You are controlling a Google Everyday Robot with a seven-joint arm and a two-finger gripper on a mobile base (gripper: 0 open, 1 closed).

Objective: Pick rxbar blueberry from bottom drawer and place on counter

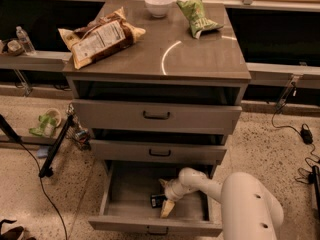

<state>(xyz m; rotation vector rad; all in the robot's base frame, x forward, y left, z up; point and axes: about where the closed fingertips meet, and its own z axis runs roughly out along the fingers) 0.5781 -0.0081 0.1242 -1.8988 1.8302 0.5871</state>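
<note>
The bottom drawer [127, 223] stands pulled out at the foot of the cabinet. On its floor lies the rxbar blueberry [157, 200], a small dark flat bar. My gripper [165, 197] reaches down into the drawer from the right, on a white arm [240, 206]. It is open: one pale finger [166, 209] points toward the drawer front and the other sits behind the bar, so the bar lies between them. The counter [200, 59] is the grey-brown top of the cabinet, high above the gripper.
On the counter lie a large brown-and-white chip bag [100, 36], a white bowl [158, 5] and a green snack bag [199, 16]. The two upper drawers [156, 116] jut out slightly over the bottom one. A black stand [55, 149] and cables lie on the floor at left.
</note>
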